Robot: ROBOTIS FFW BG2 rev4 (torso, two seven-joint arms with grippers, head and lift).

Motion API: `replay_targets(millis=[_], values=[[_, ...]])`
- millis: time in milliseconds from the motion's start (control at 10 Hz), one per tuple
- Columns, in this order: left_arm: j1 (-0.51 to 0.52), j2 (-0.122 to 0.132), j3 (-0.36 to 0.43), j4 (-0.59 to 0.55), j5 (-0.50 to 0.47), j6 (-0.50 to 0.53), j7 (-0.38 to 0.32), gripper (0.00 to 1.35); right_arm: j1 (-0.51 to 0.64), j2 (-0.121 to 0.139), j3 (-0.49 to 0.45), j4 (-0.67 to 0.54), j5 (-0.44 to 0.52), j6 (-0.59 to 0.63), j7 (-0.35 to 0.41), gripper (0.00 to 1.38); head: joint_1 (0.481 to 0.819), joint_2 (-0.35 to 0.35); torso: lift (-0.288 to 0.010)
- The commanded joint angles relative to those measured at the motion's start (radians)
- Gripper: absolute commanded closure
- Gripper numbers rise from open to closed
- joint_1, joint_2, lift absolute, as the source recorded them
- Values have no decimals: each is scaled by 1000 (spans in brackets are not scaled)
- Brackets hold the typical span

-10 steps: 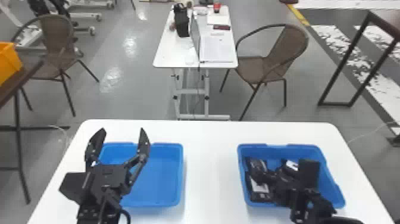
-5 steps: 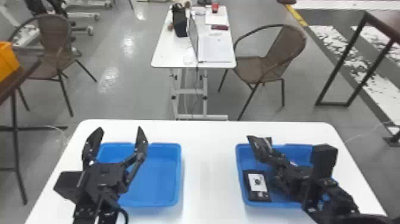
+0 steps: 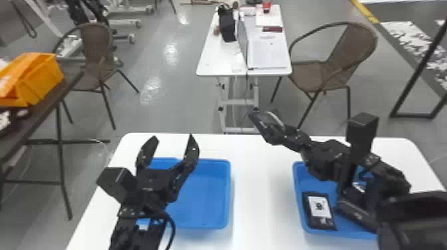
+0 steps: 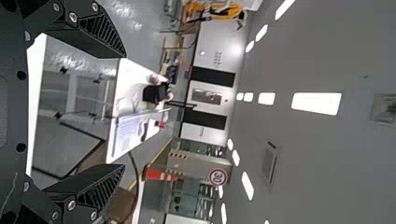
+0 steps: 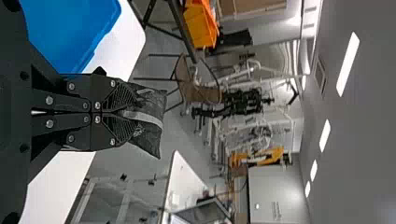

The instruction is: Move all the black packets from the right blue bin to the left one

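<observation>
Black packet (image 5: 152,107) (pale-striped) in right tool (image 3: 271,130), left tool (image 3: 172,137) spread wide

The left gripper (image 3: 173,137) and right gripper (image 3: 282,133) are black, with flat fingers (image 3: 192,149) narrowing towards their tips. Rows of dark ridges (image 4: 108,35) line the inner faces of the fingers; silvery round-headed screws (image 4: 73,17) dot their bases. Behind the fingers sits a black plate (image 4: 13,112) with round holes (image 4: 21,75). Farther back from the left fingers are a boxy black housing (image 3: 116,183) and a thin black cable (image 3: 173,226); behind the right ones, an oblong black block (image 3: 362,133).
</observation>
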Motion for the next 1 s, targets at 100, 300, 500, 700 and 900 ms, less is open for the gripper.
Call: replay_targets(millis=[100, 300, 500, 700, 900], values=[[-59, -1, 44, -16, 123, 187, -127, 194, -121, -45, 148, 54, -12, -70, 59, 1273, 695, 153, 0], [-57, -18, 70, -16, 152, 193, -140, 200, -125, -68, 200, 126, 28, -354, 51, 1274, 695, 189, 0], [-41, -33, 103, -20, 152, 171, -140, 200, -70, -49, 197, 190, 73, -547, -51, 1274, 695, 210, 0], [-36, -33, 116, -20, 174, 144, -140, 199, -70, -40, 193, 264, 39, -593, -51, 1274, 695, 231, 0], [-47, -33, 113, -20, 226, 165, -140, 194, -79, -35, 193, 344, -25, -629, -41, 1274, 695, 231, 0]])
